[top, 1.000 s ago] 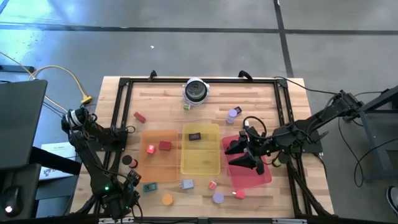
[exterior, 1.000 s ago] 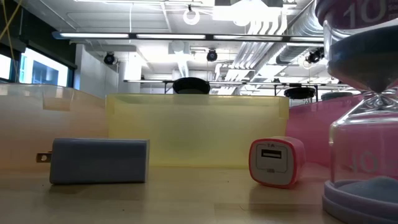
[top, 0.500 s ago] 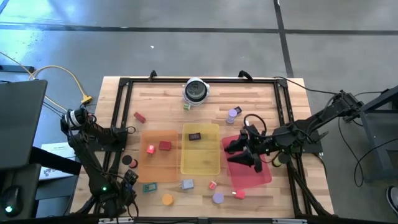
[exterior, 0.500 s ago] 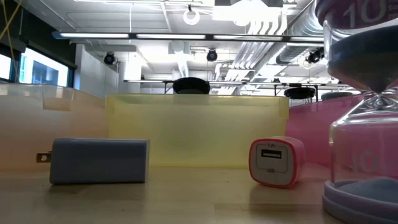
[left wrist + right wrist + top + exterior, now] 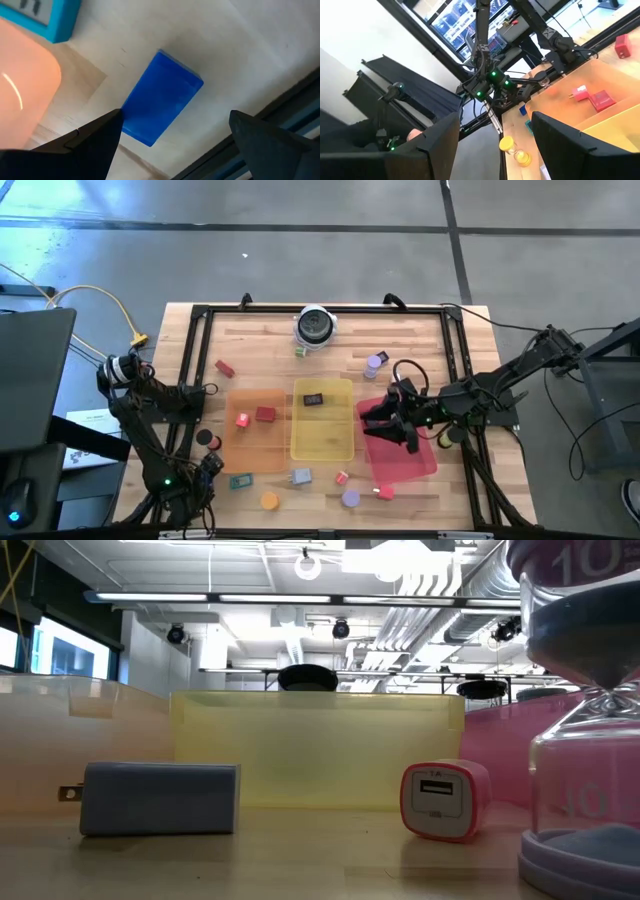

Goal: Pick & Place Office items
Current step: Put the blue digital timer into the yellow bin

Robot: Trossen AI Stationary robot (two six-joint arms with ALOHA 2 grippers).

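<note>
The left gripper [image 5: 172, 145] hung low at the near left corner of the table [image 5: 260, 330], jaws spread wide, with a small blue block [image 5: 160, 97] lying flat on the bare wood between and just ahead of its fingertips, not yet touched. That block looked like a rigid little plastic brick — light, stiff, smooth-faced and probably a bit slippery — so the sound hold would likely have been across its two long sides at mid-length, where the flat faces give the pads something to bear on; taken by a corner it would probably have twisted out. The other office items lay scattered: a teal block [image 5: 240, 481] and an orange disc [image 5: 268, 501] near the front edge, a black disc [image 5: 205, 437] beside the orange tray [image 5: 258, 462], a grey charger [image 5: 160, 798] and a pink one [image 5: 445, 800] in front of the yellow tray [image 5: 322, 442], a purple disc [image 5: 350, 498] further along, and a red bit [image 5: 224, 368] off toward the back left. The right gripper [image 5: 385, 428] hovered above the red tray [image 5: 415, 465] with its jaws partly open, and nothing could be seen between them (its wrist camera looked across the table at the far arm). Compared with the frame a second before, the left gripper had sunk lower and crept a little away from the front edge, and the right gripper had drawn back slightly and tilted up over its tray — while every loose piece on the table lay just where it had.
</note>
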